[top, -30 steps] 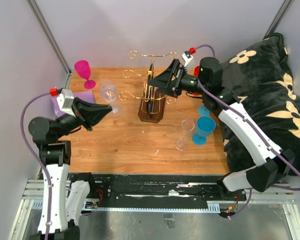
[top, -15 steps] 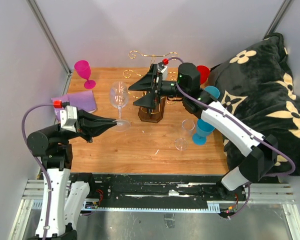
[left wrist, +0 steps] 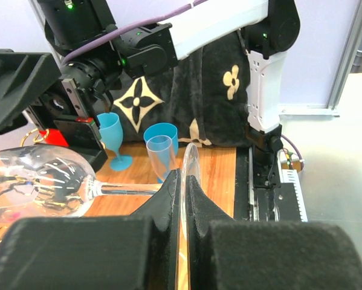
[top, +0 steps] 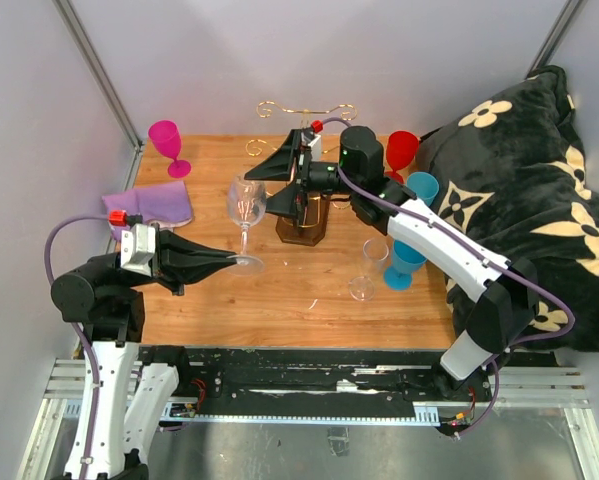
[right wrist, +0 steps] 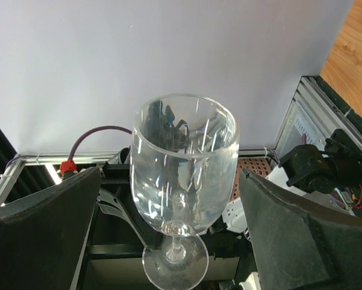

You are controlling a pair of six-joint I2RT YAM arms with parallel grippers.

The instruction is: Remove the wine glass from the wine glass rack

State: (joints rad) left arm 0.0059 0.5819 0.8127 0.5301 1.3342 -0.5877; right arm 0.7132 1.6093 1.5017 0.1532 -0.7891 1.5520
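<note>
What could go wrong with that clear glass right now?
The left claw pinches only the thin foot of the wine glass, so it might slip out or tip over. The open right claw sits around the bowl; closing too hard or bumping it could crack the glass or knock it into the wine glass rack close by.

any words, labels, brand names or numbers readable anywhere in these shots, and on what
None can be read.
The black blanket carries only cream flower motifs, no letters.
The wine glass and wine glass rack show no markings.
</note>
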